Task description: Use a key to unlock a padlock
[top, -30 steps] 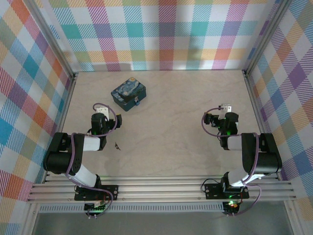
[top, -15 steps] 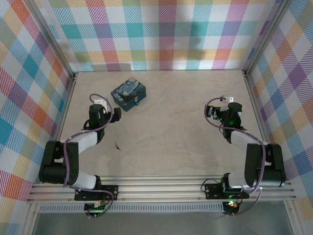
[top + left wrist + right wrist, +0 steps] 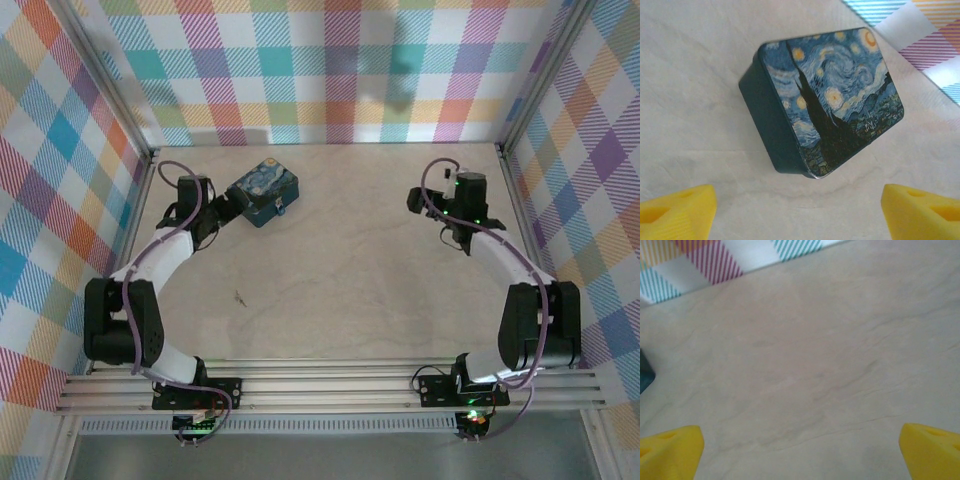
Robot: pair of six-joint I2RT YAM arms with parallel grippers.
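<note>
The dark-blue box with the night-sky painting point(image 3: 262, 190) sits at the back left of the table, and the tiny blue padlock point(image 3: 281, 208) hangs on its near right side. The small dark key point(image 3: 238, 297) lies alone on the table, well in front of the box. My left gripper point(image 3: 224, 208) is just left of the box, open, with nothing between its yellow fingertips point(image 3: 677, 211). From the left wrist the box point(image 3: 825, 100) lies just ahead of the left gripper point(image 3: 800, 215). My right gripper point(image 3: 413, 200) is open over bare table at the back right.
Plaid walls enclose the marble-patterned table point(image 3: 340, 290) on the left, back and right. An aluminium rail point(image 3: 330, 385) runs along the near edge by the arm bases. In the right wrist view the right gripper point(image 3: 800, 455) hangs over the table, with a dark corner point(image 3: 645, 371) at the left edge.
Both arms have stretched away from their bases toward the back. The left gripper has come up beside the box; the right one has moved to the back right. Box and key have not moved.
</note>
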